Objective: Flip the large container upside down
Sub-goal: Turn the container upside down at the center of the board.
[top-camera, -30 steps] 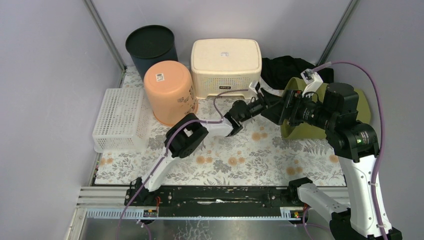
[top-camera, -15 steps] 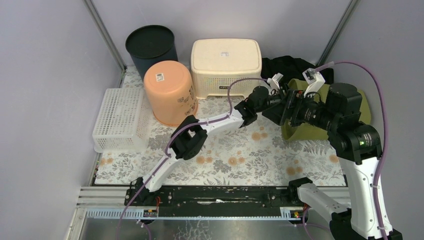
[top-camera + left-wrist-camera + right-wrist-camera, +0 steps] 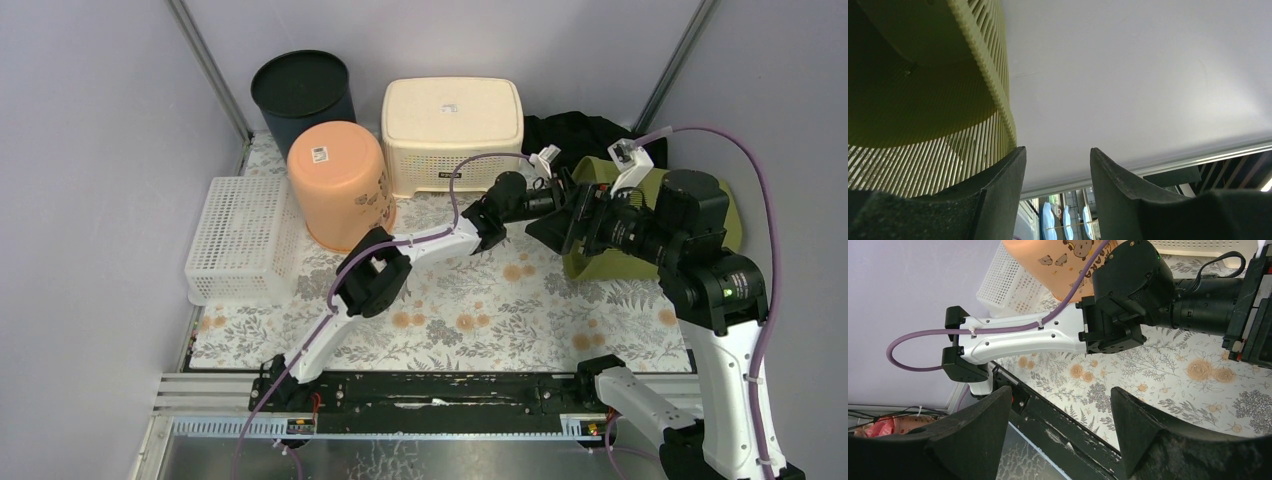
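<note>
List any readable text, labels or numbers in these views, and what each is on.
Nothing is legible.
White sticker on the orange bucket: too small to read.
Small sticker on top of the cream basket: too small to read.
Dark label on the cream basket's front: blurred, unreadable.
Cartoon prints on the orange bucket: pictures only, no words visible.

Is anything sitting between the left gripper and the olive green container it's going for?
Nothing visible does. In the left wrist view the left gripper stands open right beside the olive green container, its ribbed wall next to one finger, nothing between them. The right arm sits close alongside.
</note>
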You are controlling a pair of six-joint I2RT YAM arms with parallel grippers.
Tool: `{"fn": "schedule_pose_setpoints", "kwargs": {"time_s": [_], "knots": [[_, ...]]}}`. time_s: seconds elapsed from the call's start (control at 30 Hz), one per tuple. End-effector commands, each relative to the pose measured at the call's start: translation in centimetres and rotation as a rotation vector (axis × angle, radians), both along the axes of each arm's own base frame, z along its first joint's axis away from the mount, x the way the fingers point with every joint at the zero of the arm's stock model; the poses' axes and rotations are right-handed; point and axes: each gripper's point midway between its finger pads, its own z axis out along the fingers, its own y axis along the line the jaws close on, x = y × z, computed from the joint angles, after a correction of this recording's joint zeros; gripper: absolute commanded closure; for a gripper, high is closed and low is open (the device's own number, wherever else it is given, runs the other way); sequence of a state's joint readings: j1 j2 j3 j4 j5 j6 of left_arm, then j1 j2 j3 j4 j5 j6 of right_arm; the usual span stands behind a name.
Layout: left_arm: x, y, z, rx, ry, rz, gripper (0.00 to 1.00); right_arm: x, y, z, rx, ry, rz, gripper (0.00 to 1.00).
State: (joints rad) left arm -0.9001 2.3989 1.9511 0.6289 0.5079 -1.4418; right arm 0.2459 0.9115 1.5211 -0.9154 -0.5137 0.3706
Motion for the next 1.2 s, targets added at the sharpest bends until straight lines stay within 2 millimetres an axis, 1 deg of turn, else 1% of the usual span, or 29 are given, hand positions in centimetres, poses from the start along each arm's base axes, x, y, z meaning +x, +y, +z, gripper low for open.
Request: {"fn": "schedule_pose_setpoints", "kwargs": {"time_s": [0.0, 0.07, 0.13, 0.33, 0.63, 0.77, 0.93, 1.0, 1.03, 1.1, 1.13, 1.17], "knots": [[-0.1, 0.8, -1.1, 0.025, -0.005, -0.03, 0.41, -0.2, -0.1, 0.8, 0.004, -0.04, 0.004, 0.21], [0.2, 0.8, -1.4, 0.048, -0.007, -0.023, 0.4, -0.1, 0.0, 0.7, 0.005, -0.038, 0.004, 0.21], [0.4, 0.6, -1.4, 0.06, -0.012, -0.026, 0.4, 0.0, 0.0, 0.6, 0.005, -0.036, 0.004, 0.21], [1.0, 1.1, -1.6, 0.076, -0.017, -0.018, 0.39, 0.1, 0.1, 0.2, 0.008, -0.027, 0.007, 0.21], [2.0, -1.6, -0.4, 0.098, -0.065, -0.01, 0.38, 0.5, 0.3, 0.0, 0.013, -0.019, 0.008, 0.21], [2.4, -2.5, -1.3, 0.119, -0.067, 0.012, 0.36, 0.6, 0.3, -0.1, 0.015, -0.015, 0.009, 0.21], [3.0, -3.2, -3.3, 0.157, -0.061, 0.053, 0.38, 0.7, 0.4, -0.4, 0.016, -0.009, 0.011, 0.21], [3.3, -3.4, -3.9, 0.167, -0.059, 0.069, 0.43, 0.7, 0.4, -0.5, 0.014, -0.008, 0.008, 0.21], [3.3, -3.6, -4.1, 0.168, -0.058, 0.074, 0.48, 0.7, 0.4, -0.5, 0.013, -0.01, 0.009, 0.21], [3.4, -3.7, -4.1, 0.163, -0.061, 0.085, 0.64, 0.7, 0.3, -0.6, 0.012, -0.008, 0.008, 0.21], [3.4, -3.8, -4.1, 0.167, -0.059, 0.089, 0.74, 0.7, 0.3, -0.6, 0.011, -0.007, 0.008, 0.21], [3.5, -3.7, -4.2, 0.177, -0.058, 0.095, 0.81, 0.7, 0.3, -0.6, 0.011, -0.007, 0.008, 0.21]]}}
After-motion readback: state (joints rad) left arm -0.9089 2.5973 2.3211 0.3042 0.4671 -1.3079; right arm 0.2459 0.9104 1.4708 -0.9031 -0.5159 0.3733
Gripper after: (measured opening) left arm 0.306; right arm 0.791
